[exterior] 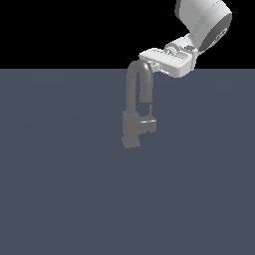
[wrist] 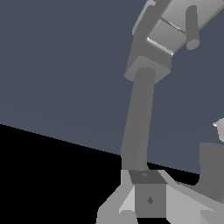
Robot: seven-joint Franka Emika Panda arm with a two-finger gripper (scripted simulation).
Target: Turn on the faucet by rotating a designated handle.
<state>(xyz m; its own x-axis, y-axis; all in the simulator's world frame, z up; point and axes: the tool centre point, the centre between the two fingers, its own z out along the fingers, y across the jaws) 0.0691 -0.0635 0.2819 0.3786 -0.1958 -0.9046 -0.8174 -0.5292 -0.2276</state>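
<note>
— What's in front of us, counting from the biggest?

— One flat slate-blue floor (exterior: pixel 60 189) filling the lower part of the exterior view, black above it. One white robot arm (exterior: pixel 206 22) coming in from the upper corner on the exterior view's right. One faucet (exterior: pixel 133 109), and on it one handle (exterior: pixel 150 121).

— And the gripper?

— One gripper (exterior: pixel 155 63), its white body tilted and sitting right at the top of the faucet's arch. In the exterior view its fingers are hidden around the spout. In the wrist view one grey finger (wrist: pixel 150 199) shows at the edge, close against the pipe, and another grey piece stands off to the side, but I can't tell whether the pincer is spread or pressed together.

— What does the faucet look like?

— Matte grey all over. A boxy base stands upright on the floor near the middle of the scene, a straight pipe rises from it, and the gooseneck curves over and points down on the exterior view's right.

— The handle?

— A short thin lever with a small blocky stub, sticking out of the base just under the spout's mouth. Nothing visibly touches it.
</note>
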